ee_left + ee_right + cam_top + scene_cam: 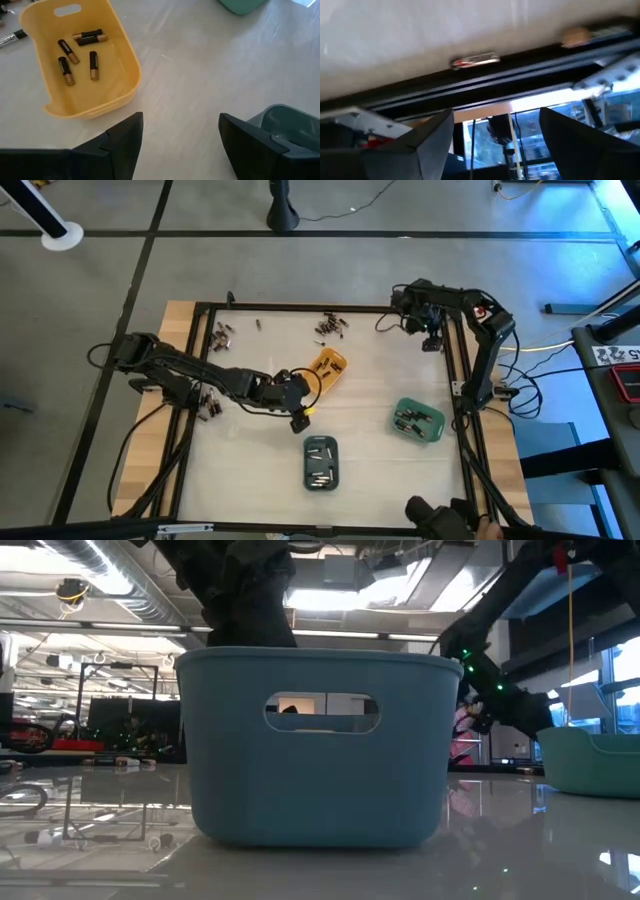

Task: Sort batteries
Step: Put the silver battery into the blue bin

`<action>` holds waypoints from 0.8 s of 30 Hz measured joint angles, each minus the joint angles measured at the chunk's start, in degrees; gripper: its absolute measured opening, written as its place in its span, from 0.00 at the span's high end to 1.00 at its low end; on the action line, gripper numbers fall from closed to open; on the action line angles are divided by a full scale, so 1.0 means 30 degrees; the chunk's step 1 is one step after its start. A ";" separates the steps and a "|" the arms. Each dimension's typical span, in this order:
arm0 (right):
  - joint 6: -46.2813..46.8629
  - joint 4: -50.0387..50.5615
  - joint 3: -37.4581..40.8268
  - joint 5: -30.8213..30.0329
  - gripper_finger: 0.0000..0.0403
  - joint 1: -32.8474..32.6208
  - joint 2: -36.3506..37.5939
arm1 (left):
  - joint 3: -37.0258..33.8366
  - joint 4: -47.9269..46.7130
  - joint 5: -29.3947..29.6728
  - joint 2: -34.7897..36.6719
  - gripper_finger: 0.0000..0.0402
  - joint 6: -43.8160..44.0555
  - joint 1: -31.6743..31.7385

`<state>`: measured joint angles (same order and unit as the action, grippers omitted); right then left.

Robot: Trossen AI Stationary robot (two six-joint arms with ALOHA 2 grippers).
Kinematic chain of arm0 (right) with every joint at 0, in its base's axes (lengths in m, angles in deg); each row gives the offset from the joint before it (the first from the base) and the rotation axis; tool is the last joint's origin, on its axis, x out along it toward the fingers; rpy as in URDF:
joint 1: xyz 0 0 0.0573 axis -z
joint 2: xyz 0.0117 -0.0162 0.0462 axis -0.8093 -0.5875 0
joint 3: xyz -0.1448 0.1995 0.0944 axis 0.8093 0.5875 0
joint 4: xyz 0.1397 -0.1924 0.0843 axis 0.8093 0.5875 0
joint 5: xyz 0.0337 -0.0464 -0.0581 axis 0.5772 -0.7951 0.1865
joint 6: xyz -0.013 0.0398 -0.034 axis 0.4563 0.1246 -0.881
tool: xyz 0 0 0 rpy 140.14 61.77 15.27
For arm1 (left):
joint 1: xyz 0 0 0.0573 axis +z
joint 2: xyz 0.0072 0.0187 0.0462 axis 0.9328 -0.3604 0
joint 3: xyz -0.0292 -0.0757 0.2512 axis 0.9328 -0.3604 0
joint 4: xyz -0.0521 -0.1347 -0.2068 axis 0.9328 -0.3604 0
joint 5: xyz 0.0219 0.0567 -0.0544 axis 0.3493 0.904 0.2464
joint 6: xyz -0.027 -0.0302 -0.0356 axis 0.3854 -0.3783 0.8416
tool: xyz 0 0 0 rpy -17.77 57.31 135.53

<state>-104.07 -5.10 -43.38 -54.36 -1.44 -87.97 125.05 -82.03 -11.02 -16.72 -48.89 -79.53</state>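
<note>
White counter (370,470) carries small cylindrical batteries: five dark, gold-tipped ones lie in the yellow oblong plastic tray (117,55), just ahead of the left end effector (181,140), fingers wide apart and empty. Near the far right corner, the right end effector (495,137) gapes wide, one silvery red-marked battery (475,61) lying beyond it.

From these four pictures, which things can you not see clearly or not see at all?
- Low view: the blue tray fills the middle and hides what it holds and most of the table behind it.
- High view: the loose batteries at the far edge are too small to count or tell apart.
- Left wrist view: the green tray is cut off by the edge.
- Right wrist view: the one battery is blurred.
</note>
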 joint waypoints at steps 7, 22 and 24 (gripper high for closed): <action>-0.2132 -0.1852 0.2869 -0.3513 0.26 -0.0554 0.0000 | 0.0000 0.0000 -0.0015 0.0000 0.38 0.0288 0.0000; -0.1980 -0.2051 0.2067 -0.2645 0.26 -0.1263 0.0087 | 0.0000 -0.0046 -0.0015 0.0000 0.38 0.0337 -0.0018; -0.1679 -0.2155 0.1294 -0.1570 0.26 -0.1262 0.0145 | 0.0000 -0.0098 -0.0015 0.0000 0.38 0.0391 -0.0015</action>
<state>-109.11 -11.57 -39.50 -59.07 -5.23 -87.53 125.05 -82.32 -11.07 -16.72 -47.72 -79.57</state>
